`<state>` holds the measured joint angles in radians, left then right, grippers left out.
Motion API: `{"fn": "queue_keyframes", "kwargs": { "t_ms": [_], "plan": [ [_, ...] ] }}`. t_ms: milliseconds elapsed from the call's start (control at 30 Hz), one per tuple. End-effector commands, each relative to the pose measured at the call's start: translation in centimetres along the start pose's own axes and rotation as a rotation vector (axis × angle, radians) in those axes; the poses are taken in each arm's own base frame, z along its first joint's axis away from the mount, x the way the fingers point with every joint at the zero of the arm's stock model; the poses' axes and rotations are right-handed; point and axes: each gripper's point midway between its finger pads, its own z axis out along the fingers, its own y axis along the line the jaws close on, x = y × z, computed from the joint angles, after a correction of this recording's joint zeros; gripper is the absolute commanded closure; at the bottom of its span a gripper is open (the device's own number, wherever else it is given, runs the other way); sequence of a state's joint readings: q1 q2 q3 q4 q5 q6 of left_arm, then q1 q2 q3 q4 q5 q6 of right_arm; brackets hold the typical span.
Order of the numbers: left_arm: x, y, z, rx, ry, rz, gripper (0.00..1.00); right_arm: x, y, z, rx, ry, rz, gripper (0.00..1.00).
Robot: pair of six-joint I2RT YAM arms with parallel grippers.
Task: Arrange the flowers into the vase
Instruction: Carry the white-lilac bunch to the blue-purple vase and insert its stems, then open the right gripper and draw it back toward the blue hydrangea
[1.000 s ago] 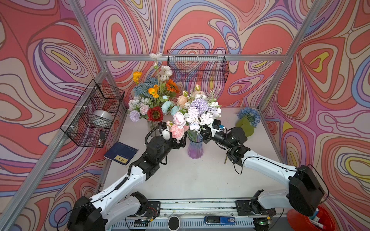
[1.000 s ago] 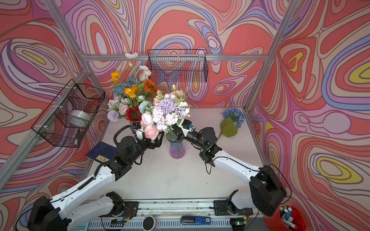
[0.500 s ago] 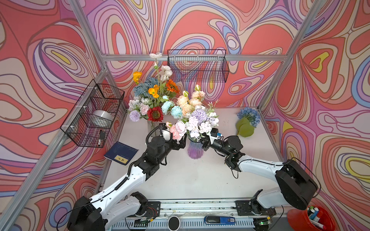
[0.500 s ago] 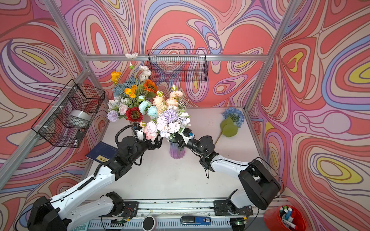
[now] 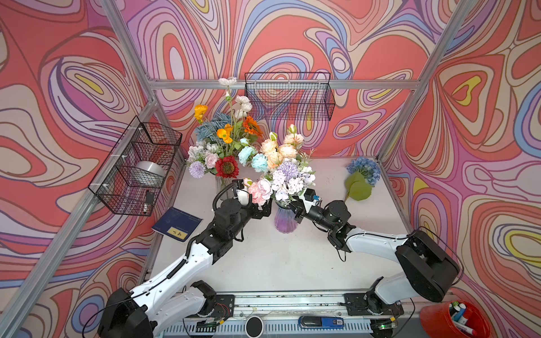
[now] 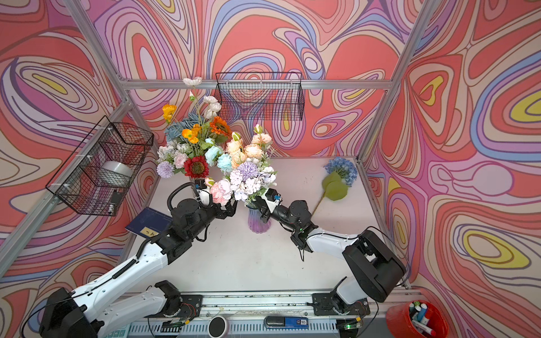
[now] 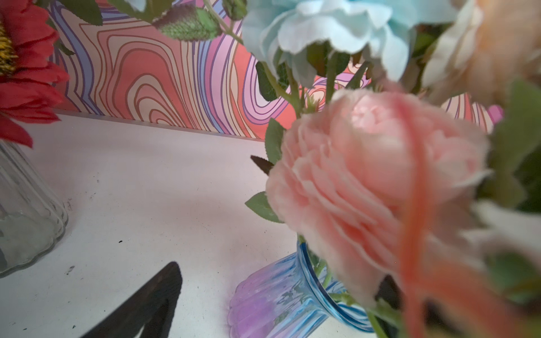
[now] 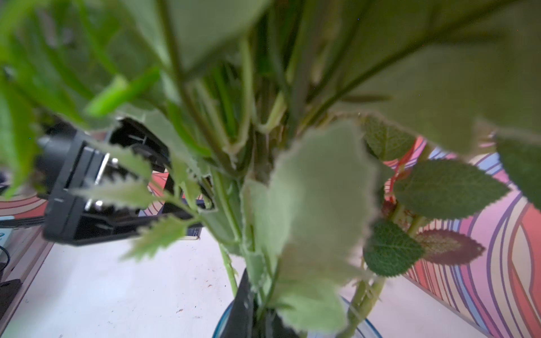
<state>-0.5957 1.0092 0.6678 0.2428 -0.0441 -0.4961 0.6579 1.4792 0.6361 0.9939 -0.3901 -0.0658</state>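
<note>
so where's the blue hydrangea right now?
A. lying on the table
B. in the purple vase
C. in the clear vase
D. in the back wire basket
A: in both top views the hydrangea lies flat on the table near its far right corner, stem and leaves on the surface.

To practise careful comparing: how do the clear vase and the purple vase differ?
The clear vase is colourless; the purple vase is tinted, with a blue rim. The clear vase stands farther back and to the left in both top views; the purple vase stands nearer the middle. Both are ribbed, upright and hold flowers.
</note>
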Motion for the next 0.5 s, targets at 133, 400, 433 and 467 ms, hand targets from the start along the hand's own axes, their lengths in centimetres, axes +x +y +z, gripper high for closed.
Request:
{"fn": "queue_keyframes", "kwargs": {
  "t_ms": [133,400,433,467],
  "plan": [
    [-1.5,-0.7,-0.5,0.011,-0.032,0.019,0.0,0.4,0.0,-0.5,0.016,0.069,0.026,0.68],
    [-1.5,-0.7,-0.7,0.011,-0.033,0.018,0.0,0.6,0.2,-1.0,0.015,0.135,0.047,0.54],
    [-1.5,-0.7,-0.8,0.011,-0.034,0.019,0.0,0.9,0.2,-1.2,0.018,0.154,0.051,0.53],
    [-1.5,-0.6,-0.8,0.009,-0.035,0.019,0.0,1.0,0.3,-1.4,0.02,0.166,0.051,0.53]
  ]
}}
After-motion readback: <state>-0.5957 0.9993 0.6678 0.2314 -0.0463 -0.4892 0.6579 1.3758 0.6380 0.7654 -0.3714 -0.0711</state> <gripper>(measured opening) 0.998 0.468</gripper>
